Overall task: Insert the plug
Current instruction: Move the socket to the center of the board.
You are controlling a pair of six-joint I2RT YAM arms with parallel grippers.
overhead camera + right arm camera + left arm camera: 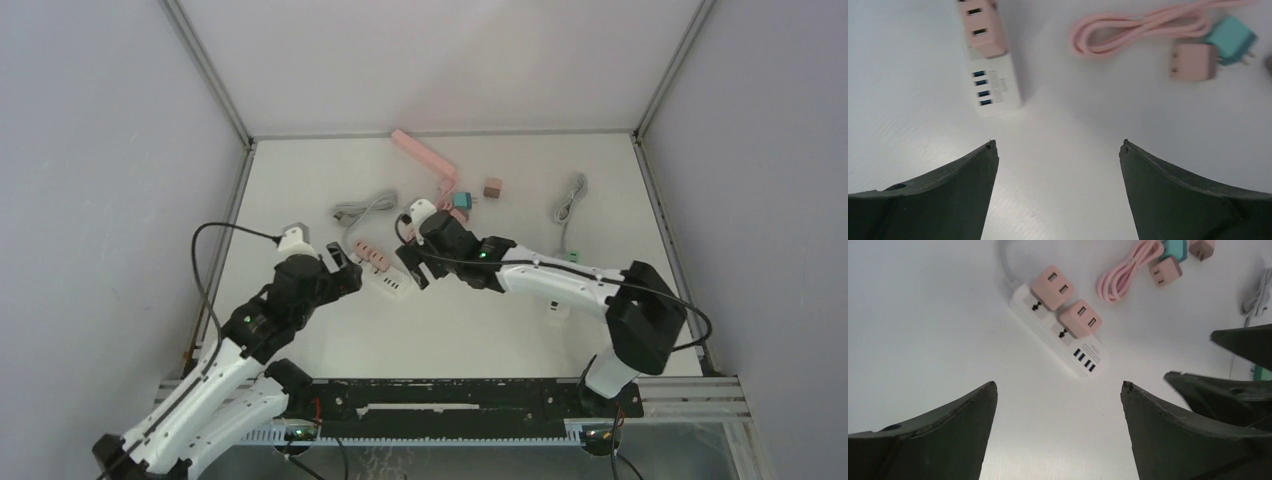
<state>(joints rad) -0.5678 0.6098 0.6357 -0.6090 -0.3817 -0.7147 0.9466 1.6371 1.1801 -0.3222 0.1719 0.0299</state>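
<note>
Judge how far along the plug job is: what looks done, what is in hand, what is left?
Done: two pink plugs sit in the strip. In hand: nothing; the left end effector and right end effector are open and empty, hovering near the strip. Left: perhaps nothing. A loose pink plug and a teal plug lie by the cable, but no free socket shows.

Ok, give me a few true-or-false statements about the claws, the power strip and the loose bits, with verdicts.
1. The left claw and right claw both stand open, holding nothing. True.
2. The power strip has every socket free. False: two pink adapters sit plugged into it.
3. The teal adapter lies beside a loose pink adapter. True.
4. The pink cable is plugged into a USB port. False: it lies coiled, apart from the strip.
</note>
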